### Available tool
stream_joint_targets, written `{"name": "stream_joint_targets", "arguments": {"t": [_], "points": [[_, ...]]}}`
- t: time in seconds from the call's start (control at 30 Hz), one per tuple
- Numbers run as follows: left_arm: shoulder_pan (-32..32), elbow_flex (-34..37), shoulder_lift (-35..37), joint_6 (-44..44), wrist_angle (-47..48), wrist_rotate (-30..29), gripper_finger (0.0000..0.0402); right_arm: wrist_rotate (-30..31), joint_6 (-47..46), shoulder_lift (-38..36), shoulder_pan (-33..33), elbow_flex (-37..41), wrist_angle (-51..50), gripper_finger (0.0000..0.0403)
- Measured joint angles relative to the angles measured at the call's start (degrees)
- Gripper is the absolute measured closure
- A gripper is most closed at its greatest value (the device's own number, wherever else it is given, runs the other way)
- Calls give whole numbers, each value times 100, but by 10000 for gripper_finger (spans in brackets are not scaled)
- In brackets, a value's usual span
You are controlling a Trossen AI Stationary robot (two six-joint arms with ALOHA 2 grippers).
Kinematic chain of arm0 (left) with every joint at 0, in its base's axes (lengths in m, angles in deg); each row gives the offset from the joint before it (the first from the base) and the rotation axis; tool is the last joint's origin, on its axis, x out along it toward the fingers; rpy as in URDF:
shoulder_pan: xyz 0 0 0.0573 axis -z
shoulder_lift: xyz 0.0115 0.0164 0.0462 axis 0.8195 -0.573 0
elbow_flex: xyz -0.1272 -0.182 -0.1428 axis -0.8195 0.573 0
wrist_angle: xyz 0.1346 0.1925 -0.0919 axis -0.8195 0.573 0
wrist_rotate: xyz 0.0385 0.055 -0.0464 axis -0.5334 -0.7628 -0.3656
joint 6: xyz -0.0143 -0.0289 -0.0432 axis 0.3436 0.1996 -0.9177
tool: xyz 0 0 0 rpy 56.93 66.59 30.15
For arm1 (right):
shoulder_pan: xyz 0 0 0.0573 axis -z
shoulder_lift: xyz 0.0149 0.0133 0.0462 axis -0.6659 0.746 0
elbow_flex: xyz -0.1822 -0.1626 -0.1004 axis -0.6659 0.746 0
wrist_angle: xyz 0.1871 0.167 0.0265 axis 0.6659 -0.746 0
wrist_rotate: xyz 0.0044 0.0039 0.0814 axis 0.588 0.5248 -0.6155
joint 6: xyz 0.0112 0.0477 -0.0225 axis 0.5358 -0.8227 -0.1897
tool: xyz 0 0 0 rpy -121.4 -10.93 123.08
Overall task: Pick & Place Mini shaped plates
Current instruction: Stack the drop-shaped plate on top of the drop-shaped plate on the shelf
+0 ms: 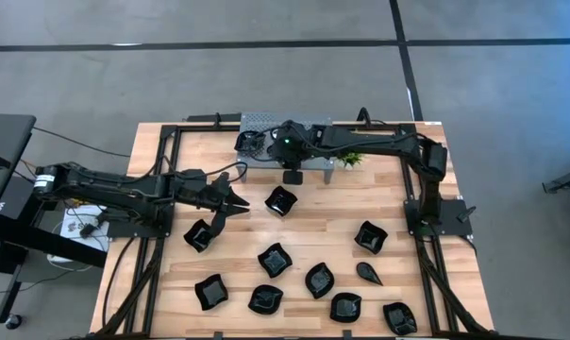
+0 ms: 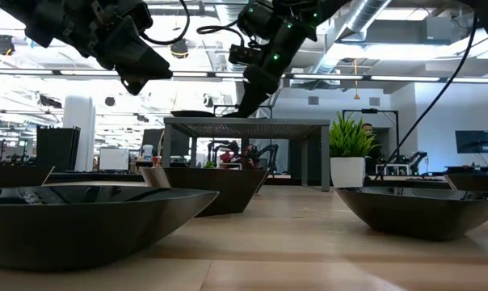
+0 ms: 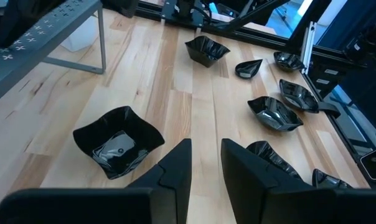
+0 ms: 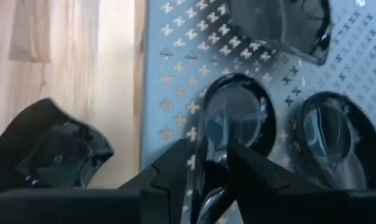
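placing step: right hand (image 4: 203, 165) over the perforated stand (image 4: 175, 81), fingers closing on the rim of a black plate (image 4: 235, 115) among others there. next: release, lift clear. left hand (image 3: 205, 163) slightly open, empty, above wavy plate (image 3: 117, 143) on tabletop (image 3: 175, 93).

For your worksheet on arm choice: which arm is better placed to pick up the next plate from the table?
Left. Its gripper hovers open over the table beside a wavy plate. The right gripper is at the stand, closing on a plate.
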Motion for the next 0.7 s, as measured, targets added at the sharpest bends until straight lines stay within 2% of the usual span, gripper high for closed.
{"name": "stream_joint_targets", "arguments": {"t": [0.13,0.33,0.53,0.7], "points": [[0,0,0,0,-1,0,314,3,56,12,0,0,53,318],[0,0,0,0,-1,0,314,18,160,14,17,-1,17,391],[0,-2,0,0,-1,0,314,35,437,-75,-61,-4,-149,382],[0,-2,0,0,-1,0,314,302,960,-353,-167,0,-202,398]]}}
